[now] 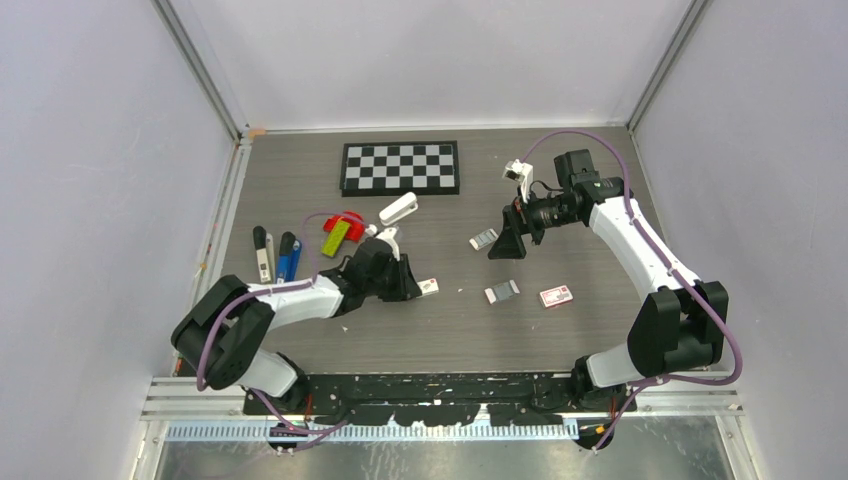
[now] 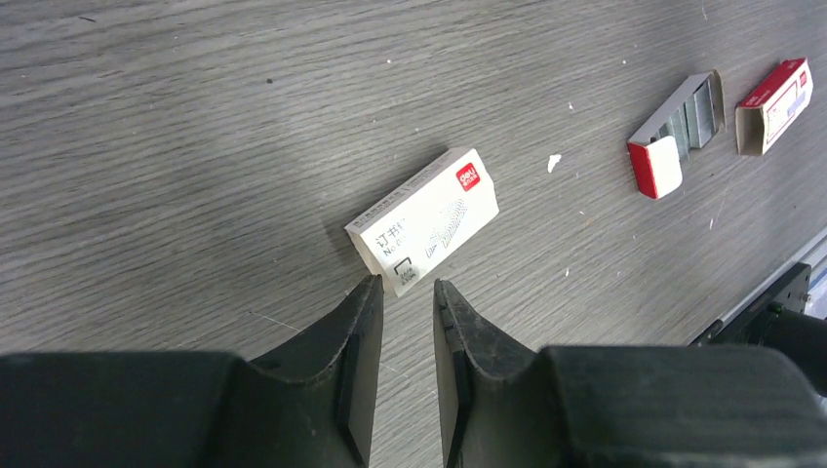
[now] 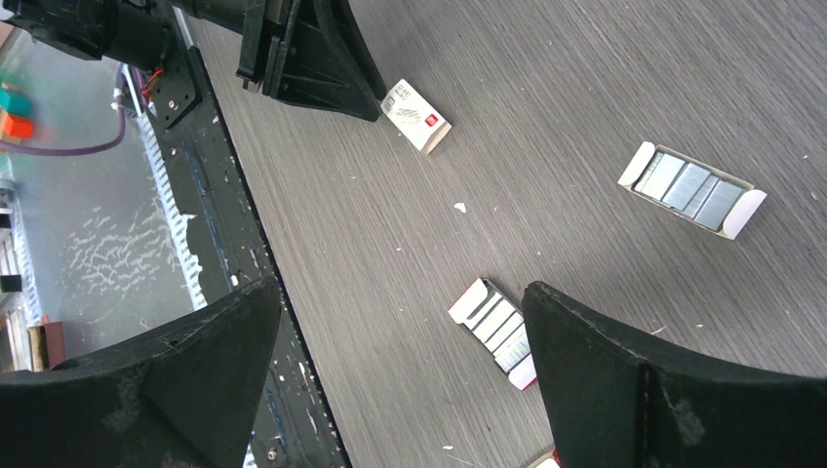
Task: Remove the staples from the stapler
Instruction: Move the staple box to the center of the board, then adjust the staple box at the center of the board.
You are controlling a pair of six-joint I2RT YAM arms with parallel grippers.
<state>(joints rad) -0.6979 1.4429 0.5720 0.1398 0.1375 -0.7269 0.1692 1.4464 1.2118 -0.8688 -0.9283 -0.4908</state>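
So the stapler [image 1: 290, 258] only shows up in the top view, and it's tiny there. It's a white, rounded piece. It's lying flat near the middle of the counter [image 1: 440, 330], just in front of the checkerboard and a bit right of a green block [image 1: 335, 238] on a red part [image 1: 348, 220]. Its long axis runs diagonally, from front left to back right. Honestly can't tell which end is the nose at this size.

Neither arm is on it. The left gripper [image 2: 408, 288] sits low over the middle of the counter. Its fingers [image 2: 356, 341] are down to a narrow slit with nothing between them, and the tips are just short of a closed white staple box [image 2: 424, 219]. The right gripper [image 3: 400, 292] hangs above the counter with its fingers spread wide and empty. An opened box of staples [image 3: 495, 327] lies on the wood below it, and another open one [image 3: 692, 187] is off to the side. The white stapler [image 1: 398, 209] sits near the checkerboard [image 1: 400, 167].
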